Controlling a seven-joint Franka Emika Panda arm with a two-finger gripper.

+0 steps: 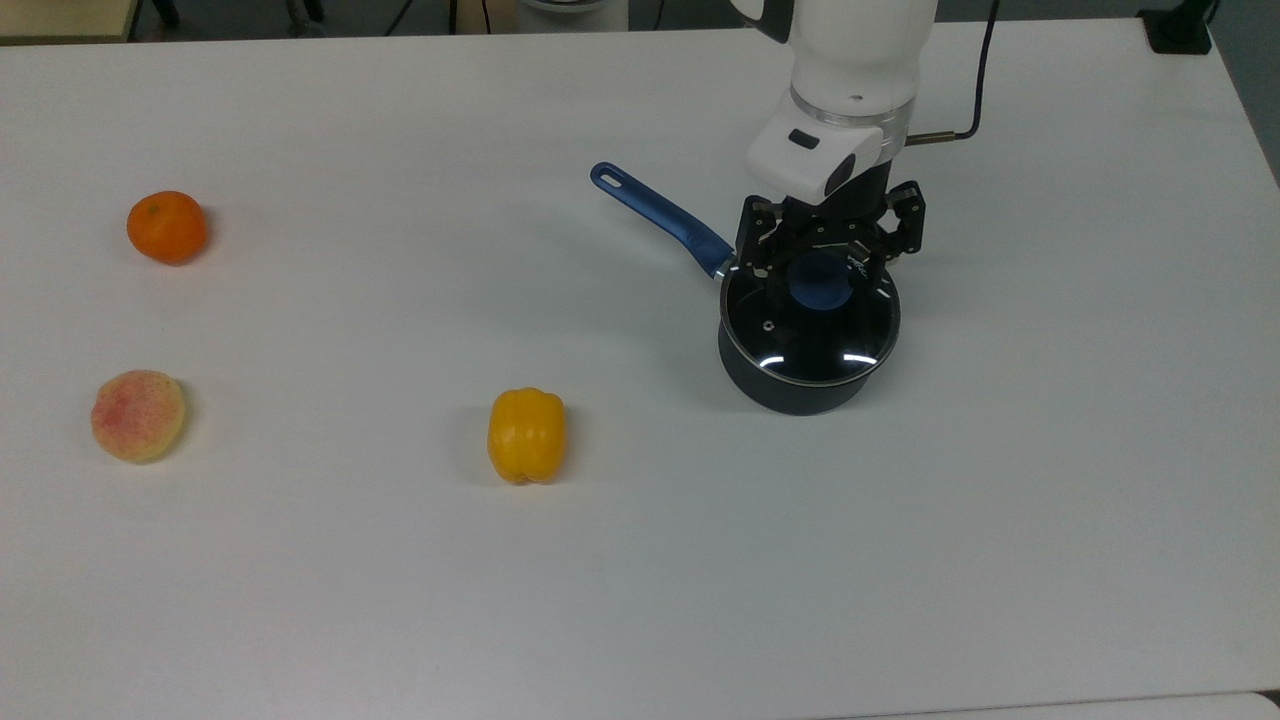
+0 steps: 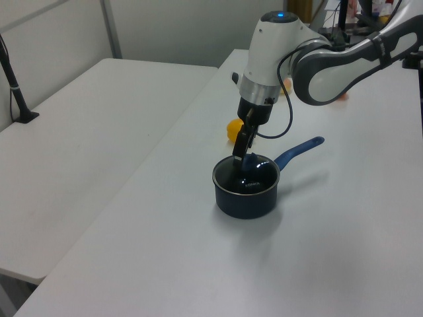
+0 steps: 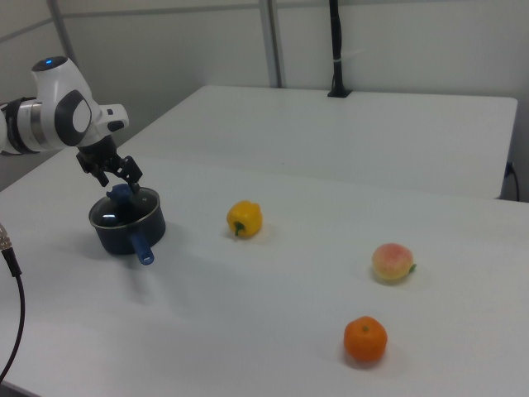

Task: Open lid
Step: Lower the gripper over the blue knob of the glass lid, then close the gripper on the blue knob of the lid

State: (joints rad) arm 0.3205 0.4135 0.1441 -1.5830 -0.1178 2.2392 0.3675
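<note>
The lid (image 1: pixel 803 338) is a clear glass disc with a metal rim and a blue knob (image 1: pixel 820 279). It lies flat on the dark saucepan (image 1: pixel 790 396), whose blue handle (image 1: pixel 661 216) points to the top view's upper left. My gripper (image 1: pixel 822 264) is lowered over the lid and open, with one finger on each side of the knob and a gap between each finger and the knob. In the left view the gripper (image 2: pixel 242 150) reaches down to the lid (image 2: pixel 246 177). In the right view the gripper (image 3: pixel 116 183) hangs just above the knob (image 3: pixel 122 195).
A yellow bell pepper (image 1: pixel 526 435) lies on the white table (image 1: pixel 1050 450) to the top view's left of the saucepan. An orange (image 1: pixel 166 227) and a peach (image 1: pixel 138 415) sit far to the top view's left. A second table (image 2: pixel 99 119) stands beside this one.
</note>
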